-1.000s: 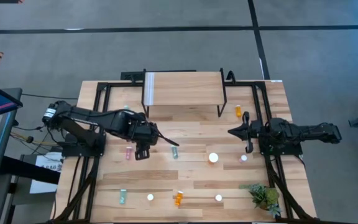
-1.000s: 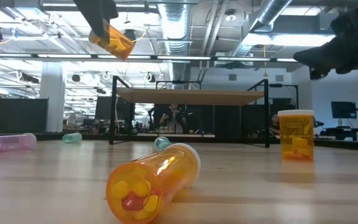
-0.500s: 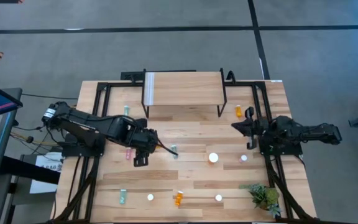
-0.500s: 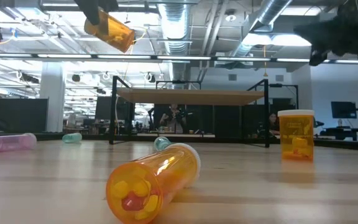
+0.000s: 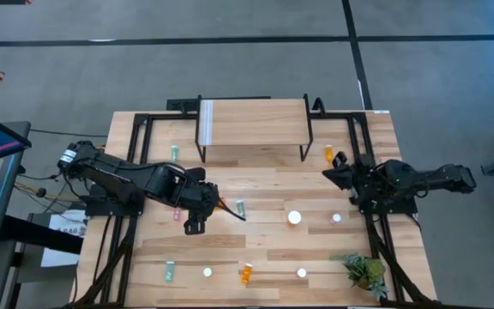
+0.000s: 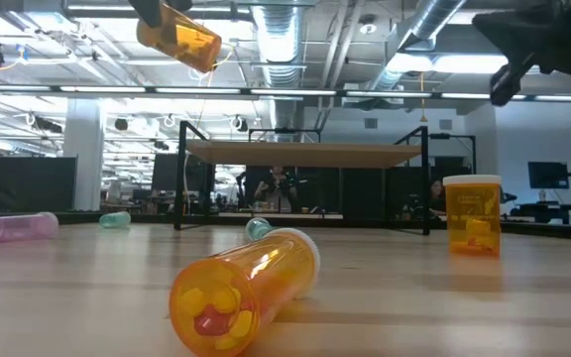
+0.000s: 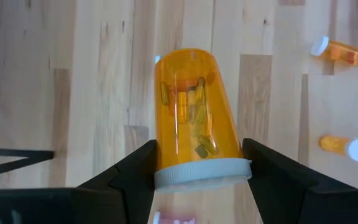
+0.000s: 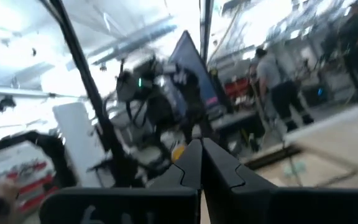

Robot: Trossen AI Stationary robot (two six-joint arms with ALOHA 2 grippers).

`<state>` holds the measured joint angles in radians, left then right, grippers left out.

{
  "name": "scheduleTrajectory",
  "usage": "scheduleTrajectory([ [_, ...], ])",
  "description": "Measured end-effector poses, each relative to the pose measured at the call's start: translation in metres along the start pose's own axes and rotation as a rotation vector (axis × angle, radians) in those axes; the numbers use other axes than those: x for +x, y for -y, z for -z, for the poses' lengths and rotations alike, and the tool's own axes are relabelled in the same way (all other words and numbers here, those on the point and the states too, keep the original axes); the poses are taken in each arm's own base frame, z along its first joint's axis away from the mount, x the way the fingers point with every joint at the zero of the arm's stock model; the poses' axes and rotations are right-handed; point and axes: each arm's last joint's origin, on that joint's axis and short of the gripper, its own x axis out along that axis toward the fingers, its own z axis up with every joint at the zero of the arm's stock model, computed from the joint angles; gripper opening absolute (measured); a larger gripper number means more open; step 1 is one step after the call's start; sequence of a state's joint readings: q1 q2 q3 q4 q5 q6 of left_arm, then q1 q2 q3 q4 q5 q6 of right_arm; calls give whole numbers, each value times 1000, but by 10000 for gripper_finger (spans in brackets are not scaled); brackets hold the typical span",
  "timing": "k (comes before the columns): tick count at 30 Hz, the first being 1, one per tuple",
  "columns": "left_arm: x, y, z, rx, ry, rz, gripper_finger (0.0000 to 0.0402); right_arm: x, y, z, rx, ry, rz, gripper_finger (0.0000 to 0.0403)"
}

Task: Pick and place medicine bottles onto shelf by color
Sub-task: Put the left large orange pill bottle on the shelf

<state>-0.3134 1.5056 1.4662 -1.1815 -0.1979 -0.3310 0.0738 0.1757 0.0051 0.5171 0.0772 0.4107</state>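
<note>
Shelf (image 5: 253, 120) bare, bottles strewn on counter (image 5: 264, 193) — left pincer (image 7: 199, 163) grasping one orange bottle (image 7: 194, 121) aloft, right pincer (image 8: 201, 163) clenched empty.

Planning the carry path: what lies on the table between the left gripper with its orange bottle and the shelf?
In the high view, only bare wood separates the left gripper, shut on the orange bottle, from the shelf.
</note>
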Motion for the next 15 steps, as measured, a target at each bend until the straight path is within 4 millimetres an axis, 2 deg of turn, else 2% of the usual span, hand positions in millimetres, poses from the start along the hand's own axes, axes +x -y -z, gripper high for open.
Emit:
scheduleTrajectory([
  [5,0,0,-2,9,21,-1,206,13,-8,9,-12,-63,-59,26],
  [9,0,1,-3,25,32,2,206,34,-18,9,-42,-91,-77,26],
  [15,0,1,-3,21,30,1,206,79,-19,25,-94,-200,156,28],
])
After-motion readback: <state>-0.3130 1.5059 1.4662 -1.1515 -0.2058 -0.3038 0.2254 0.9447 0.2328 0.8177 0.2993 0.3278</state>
